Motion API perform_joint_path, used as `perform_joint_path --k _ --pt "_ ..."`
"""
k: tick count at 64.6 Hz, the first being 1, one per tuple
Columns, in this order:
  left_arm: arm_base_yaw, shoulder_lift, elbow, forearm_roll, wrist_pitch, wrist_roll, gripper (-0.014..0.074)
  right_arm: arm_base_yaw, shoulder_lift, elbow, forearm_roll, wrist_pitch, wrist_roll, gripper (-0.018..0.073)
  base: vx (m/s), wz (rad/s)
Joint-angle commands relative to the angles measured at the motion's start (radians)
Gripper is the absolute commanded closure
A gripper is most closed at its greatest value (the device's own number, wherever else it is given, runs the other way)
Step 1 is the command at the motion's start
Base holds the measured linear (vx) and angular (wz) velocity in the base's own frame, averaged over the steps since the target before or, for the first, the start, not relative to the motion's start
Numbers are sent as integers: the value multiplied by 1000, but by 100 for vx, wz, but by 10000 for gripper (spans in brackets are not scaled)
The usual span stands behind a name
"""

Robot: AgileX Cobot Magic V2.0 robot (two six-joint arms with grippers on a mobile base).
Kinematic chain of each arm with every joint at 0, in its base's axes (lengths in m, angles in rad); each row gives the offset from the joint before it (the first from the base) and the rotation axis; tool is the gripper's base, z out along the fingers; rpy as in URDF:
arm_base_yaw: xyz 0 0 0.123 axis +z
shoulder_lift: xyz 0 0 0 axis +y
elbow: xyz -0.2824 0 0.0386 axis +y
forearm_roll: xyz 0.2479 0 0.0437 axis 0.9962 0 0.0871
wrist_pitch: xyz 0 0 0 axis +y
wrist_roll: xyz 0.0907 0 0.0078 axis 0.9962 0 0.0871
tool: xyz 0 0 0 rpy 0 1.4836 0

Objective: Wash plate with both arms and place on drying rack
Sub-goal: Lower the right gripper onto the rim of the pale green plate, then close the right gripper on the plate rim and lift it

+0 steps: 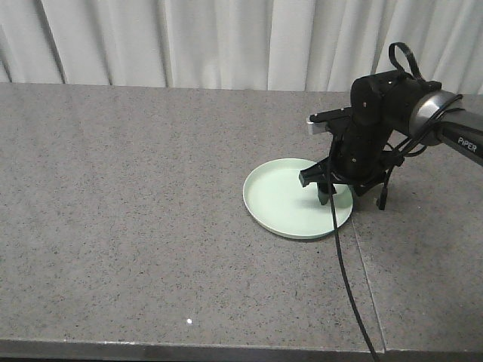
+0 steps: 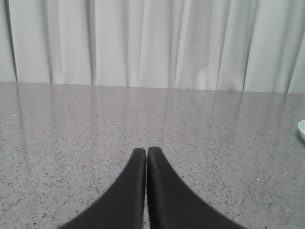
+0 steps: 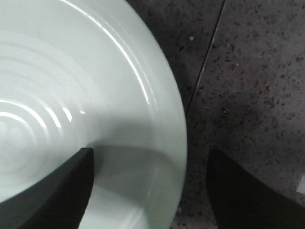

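The plate (image 1: 290, 197) lies flat on the grey speckled surface (image 1: 136, 211), right of centre in the front view. The right arm (image 1: 377, 113) reaches in from the right edge and bends down over the plate's right-hand rim. In the right wrist view the right fingers (image 3: 52, 193) stand wide apart and hold nothing. One hangs over the inside of the plate at lower left, the other over the surface at lower right, with the rim between them. Whether either tip touches yet I cannot tell. The left fingers (image 2: 145, 176) are pressed together and empty, well above the surface, with only a sliver of plate at that view's far right edge.

The plate looks shallow and smooth, so the outer finger likely has little room to get under the rim. If the fingers close too high, the rim may slip out or the plate may skid toward the left of the frame. A pinch at one edge could also let the plate droop once lifted, since the left arm is well apart from it.

A black cable (image 1: 343, 279) hangs from the wrist and crosses the plate's lower right edge, where it might drag on the rim. A seam (image 1: 370, 286) in the surface runs just beside the plate and could catch a sliding fingertip. A pale curtain (image 1: 189, 41) hangs behind. No rack shows in any view.
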Motion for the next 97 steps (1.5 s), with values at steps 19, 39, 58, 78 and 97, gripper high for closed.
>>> perform_joint_path --k 19,39,58,78,97 --pt "1 -16 14 -1 -70 -4 602 -6 -31 -22 -39 22 18 452 0 0" --pt "1 -16 14 -1 -70 -4 602 -6 -41 -22 -31 31 -11 568 0 0" --pt "1 -16 14 -1 -70 -4 602 -6 -216 -22 54 8 -78 562 0 0" --pt "1 -16 14 -1 -70 -4 602 -6 -524 -17 202 15 -166 561 0 0" --pt "1 -16 14 -1 -70 -4 602 -6 -866 133 293 -22 -220 561 0 0"
